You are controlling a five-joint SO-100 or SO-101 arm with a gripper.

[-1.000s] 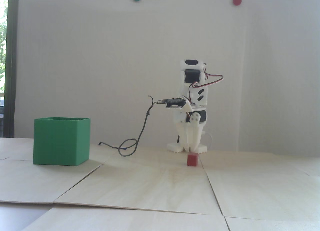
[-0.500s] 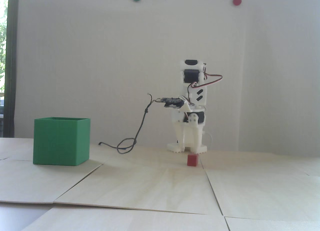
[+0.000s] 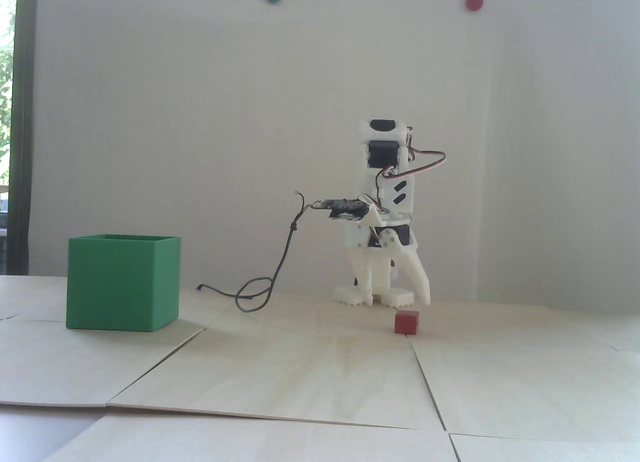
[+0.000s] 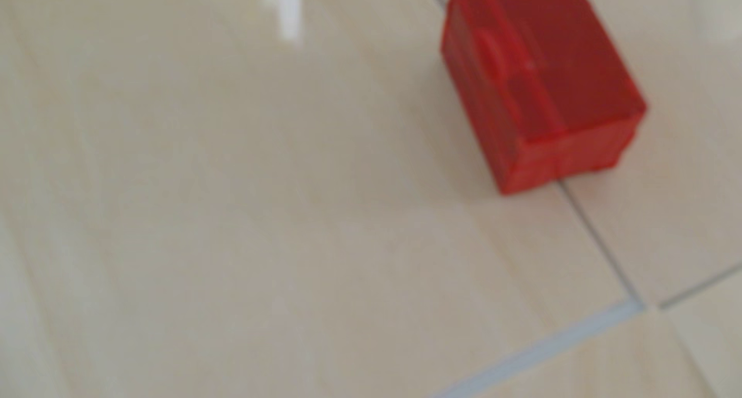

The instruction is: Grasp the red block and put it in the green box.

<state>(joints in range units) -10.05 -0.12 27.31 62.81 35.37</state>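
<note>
The red block (image 3: 406, 323) is a small cube that sits on the pale wooden table on a seam between panels. The white arm points its gripper (image 3: 397, 300) straight down just behind the block, with the fingertips close to the table. The jaws stand apart and hold nothing; the block lies roughly between them, a little nearer the camera. In the blurred wrist view the red block (image 4: 542, 85) fills the upper right, and the fingers do not show clearly. The green box (image 3: 123, 282) is open-topped and stands at the far left of the table.
A dark cable (image 3: 260, 292) hangs from the arm's camera board and loops on the table between the arm and the box. The arm's white base (image 3: 400, 297) stands behind the gripper. Panel seams (image 3: 430, 382) cross the tabletop. A white wall stands behind.
</note>
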